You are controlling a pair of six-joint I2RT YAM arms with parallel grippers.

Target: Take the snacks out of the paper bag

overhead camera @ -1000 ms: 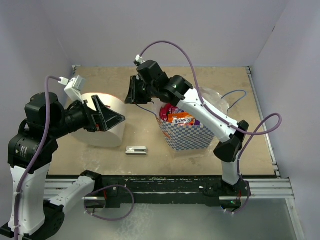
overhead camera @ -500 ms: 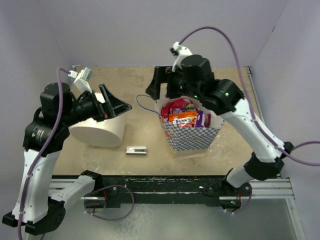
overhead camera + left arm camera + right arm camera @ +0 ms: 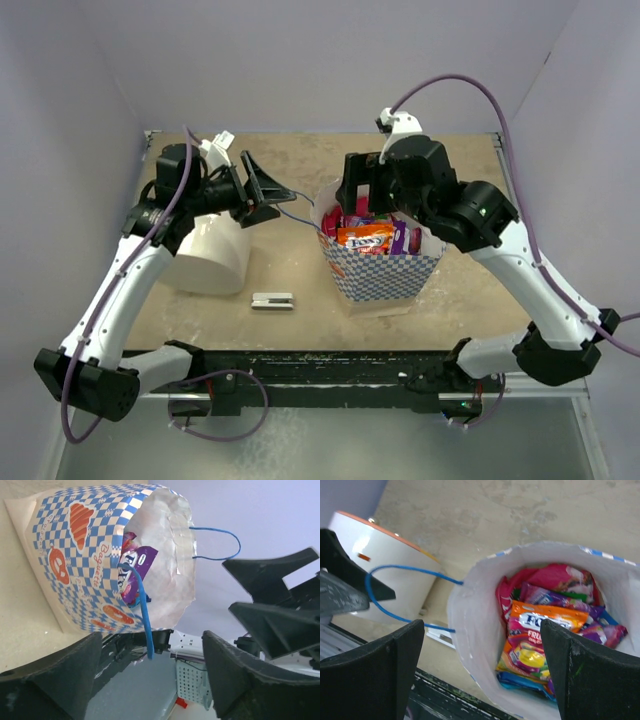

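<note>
Your right claw [image 3: 365, 198] hangs wide open and empty just above the far rim of the paper bag [image 3: 380, 275], which stands upright right of the table's middle, mouth up. Your left claw [image 3: 272, 200], also wide open and empty, sits just left of the bag by its blue string handle [image 3: 292, 208]. The snacks [image 3: 365, 237] fill the bag: glossy pink and purple packets, with an orange one on top, its long side running left to right.

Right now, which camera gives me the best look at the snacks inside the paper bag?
Right wrist: it looks straight down the open paper bag at the snacks, an orange packet on top. Top external shows them smaller, the right gripper by the far rim. Left wrist sees only a purple packet and parts of pink and blue ones through the mouth.
</note>
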